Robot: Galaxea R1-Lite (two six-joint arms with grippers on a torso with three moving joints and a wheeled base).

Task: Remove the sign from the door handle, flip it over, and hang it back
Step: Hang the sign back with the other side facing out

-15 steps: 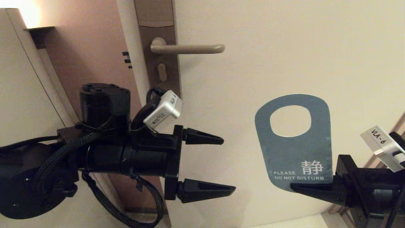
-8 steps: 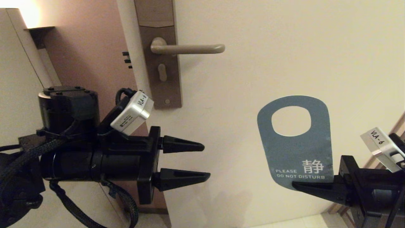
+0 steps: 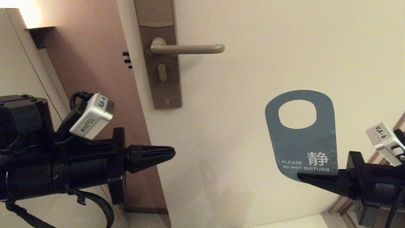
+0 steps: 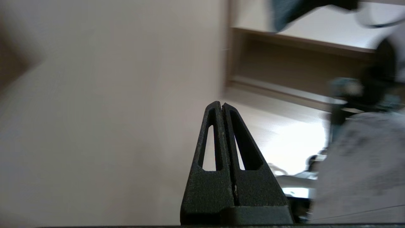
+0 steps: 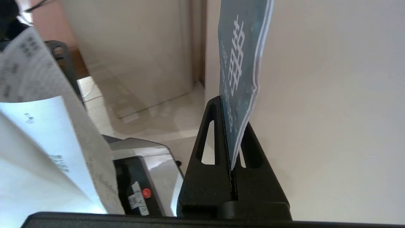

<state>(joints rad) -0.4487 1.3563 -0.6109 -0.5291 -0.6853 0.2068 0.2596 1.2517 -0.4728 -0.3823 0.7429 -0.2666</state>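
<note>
The sign (image 3: 303,142) shows its blue "PLEASE DO NOT DISTURB" side, upright with the oval hole at the top, in front of the cream door. My right gripper (image 3: 302,177) is shut on the sign's bottom edge, low at the right; the right wrist view shows the sign (image 5: 240,66) pinched edge-on in the right gripper (image 5: 229,107). The door handle (image 3: 186,48), a beige lever on a tall brown lock plate (image 3: 162,63), is bare, up and to the left of the sign. My left gripper (image 3: 171,151) is shut and empty at the lower left, also seen in the left wrist view (image 4: 220,104).
The door's edge and a brown frame panel (image 3: 95,57) run down behind the left arm. A wall lamp glows at the upper left (image 3: 28,12). A wooden skirting shows at the lower right (image 3: 338,209).
My left gripper has closed and drawn back to the left, away from the sign. My right gripper has shifted the sign slightly right and up.
</note>
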